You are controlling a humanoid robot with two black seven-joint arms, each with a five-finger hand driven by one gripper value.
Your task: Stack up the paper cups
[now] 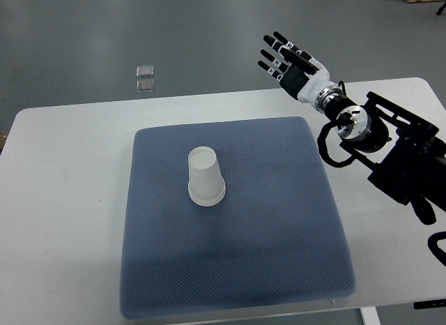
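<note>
You've got one white paper cup (205,177) visible, standing upside down, wide rim down, on the blue-grey padded mat (279,269), a bit left of the mat's centre. Could already be a stack of nested cups, can't tell from this angle; only one outline shows. Mat sits on the white surface (63,199). Right hand (289,60) is up past the far edge of the surface, well apart from the cup, fingers (270,54) spread wide and straight, holding nothing. Left arm isn't in view. No second loose cup in sight, so either stacking is done or the next cup is out of frame; my read is done, but treat that as a guess. Handling notes if you go back in: the cup is very light and thin-walled, crushes easily, and will tip or skid on a light nudge, though the textured mat should give it some grip. The side wall tapers, so a pinch high up near the closed base tends to slip off upward. Take it around the mid wall with thumb opposing fingers, gentle closure, just enough to lift. Avoid squeezing the open rim, it ovalises and then won't nest cleanly. Two small clear squares (145,78) on the floor beyond the surface, not relevant.
</note>
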